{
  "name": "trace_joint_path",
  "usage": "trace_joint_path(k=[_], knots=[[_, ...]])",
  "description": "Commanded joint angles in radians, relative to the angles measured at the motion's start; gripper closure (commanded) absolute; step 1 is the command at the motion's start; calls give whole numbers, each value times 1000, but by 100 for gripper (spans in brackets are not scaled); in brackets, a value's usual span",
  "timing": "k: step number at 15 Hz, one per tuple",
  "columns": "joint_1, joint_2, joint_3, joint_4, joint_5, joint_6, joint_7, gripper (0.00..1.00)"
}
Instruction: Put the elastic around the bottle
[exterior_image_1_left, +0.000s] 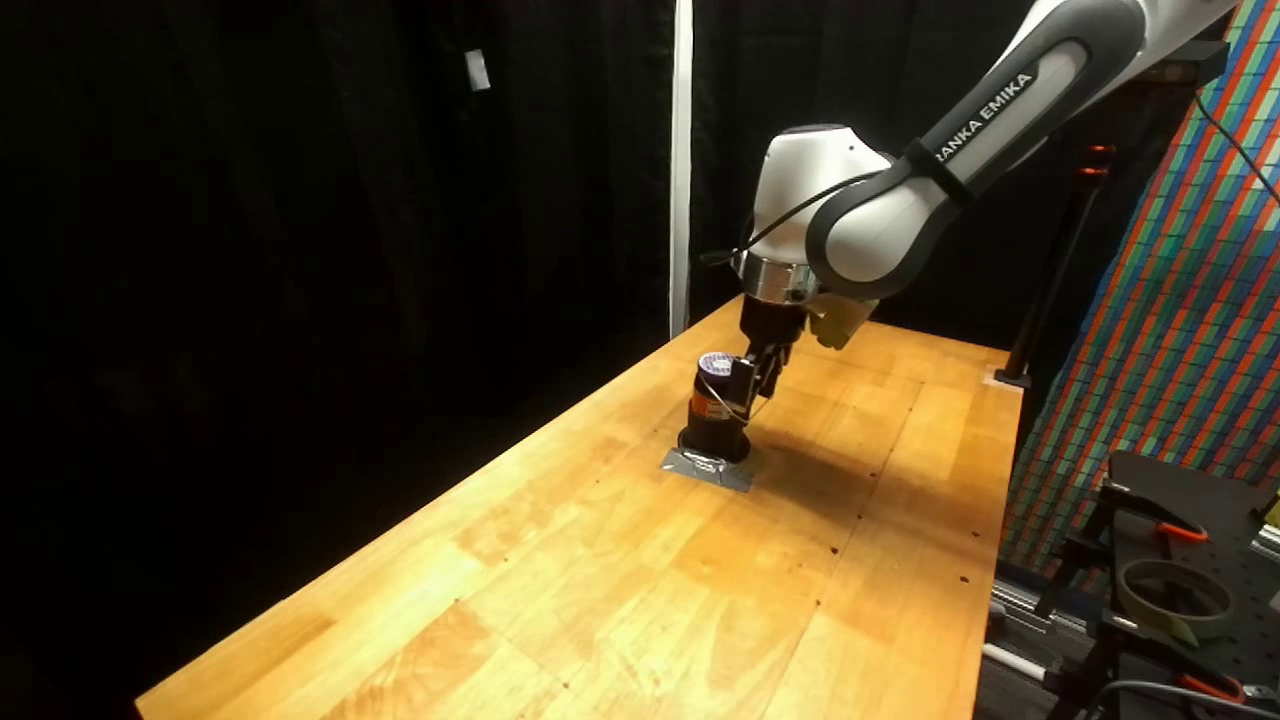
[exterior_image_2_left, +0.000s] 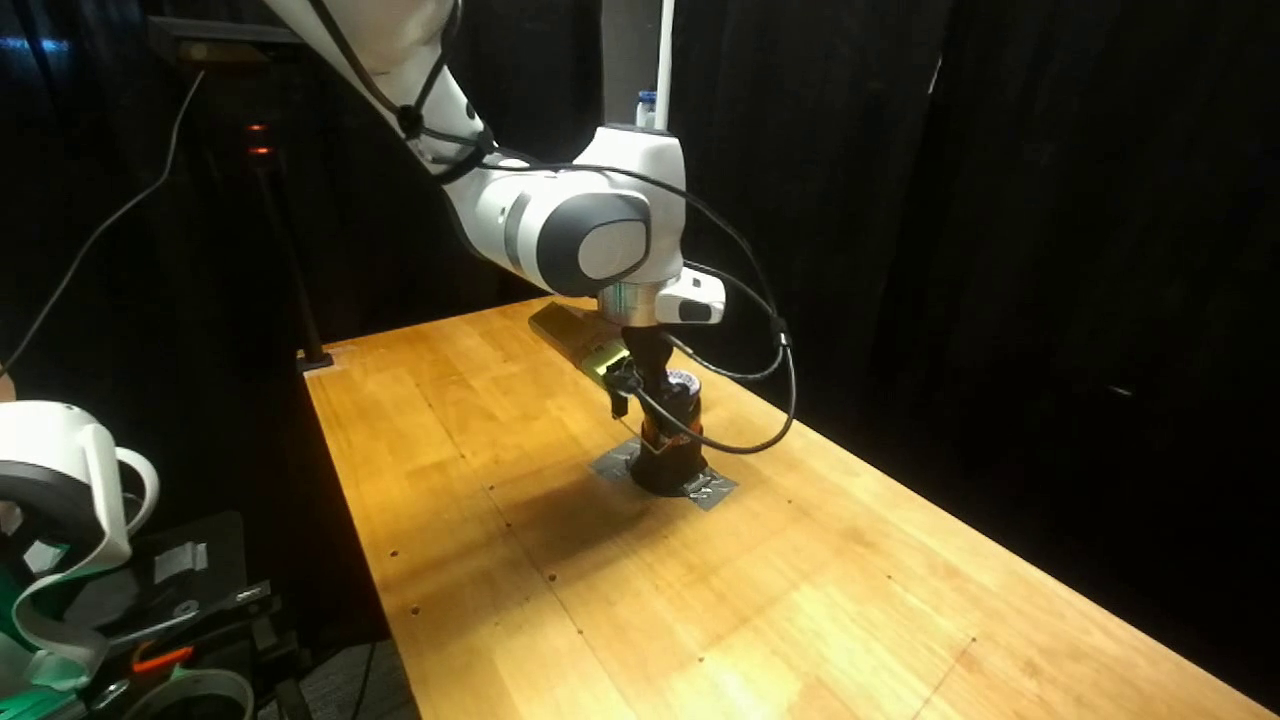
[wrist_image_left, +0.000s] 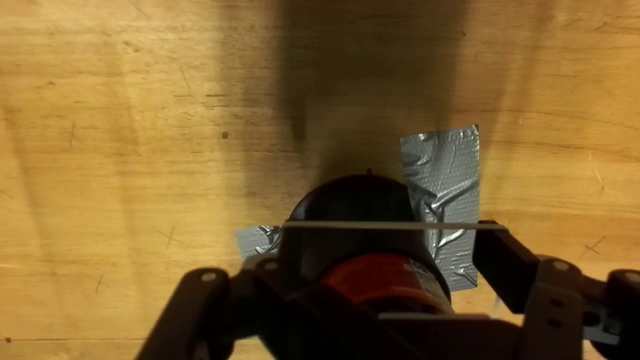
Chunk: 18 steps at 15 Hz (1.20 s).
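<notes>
The wooden table (exterior_image_1_left: 620, 600) is pale and planked, dotted with small dark holes, and in an exterior view it stretches from seven o'clock up toward one. Black curtains (exterior_image_1_left: 300, 300) hang beyond it, interrupted near twelve o'clock by a pale upright strip (exterior_image_1_left: 681, 170). Toward two o'clock a dark post (exterior_image_1_left: 1055, 270) stands at the table's far corner, and a multicoloured sheet (exterior_image_1_left: 1180, 300) hangs toward three; at four o'clock a dark shelf (exterior_image_1_left: 1170, 485) carries a roll of tape (exterior_image_1_left: 1208, 624).

The bottle (exterior_image_1_left: 710, 408) stands upright on the table, its long axis vertical and its pale patterned top (exterior_image_1_left: 717, 363) facing twelve o'clock. An orange-red label (wrist_image_left: 380, 275) wraps the black body. Silver tape (wrist_image_left: 445, 175) lies against the base, at three and nine o'clock in the wrist view. There the base end points toward twelve o'clock, the labelled part toward five.

The gripper (wrist_image_left: 389, 240) is just beside the bottle, its fingers (wrist_image_left: 502, 265) spread, with the elastic (wrist_image_left: 370, 225) drawn taut between them from nine o'clock to three, crossing over the bottle's lower body as the wrist camera sees it. Whether the elastic passes all the way round the bottle cannot be told.
</notes>
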Motion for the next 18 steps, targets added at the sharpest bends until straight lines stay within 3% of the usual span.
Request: trace_joint_path(k=[1,7,8,11,13,16,17,18], knots=[[6,-88,-15,-136,-11,91,30,42],[18,-168,-23,-335,-6,431,52,89],[33,-178,-42,-372,-14,508,73,92],[135,-175,-165,-465,-25,766,134,98],[212,-154,-243,-512,48,932,113,93],[219,-115,-219,-566,114,1156,124,93],[147,-110,-125,-581,165,1217,78,91],[126,-101,-93,-592,162,1280,100,92]])
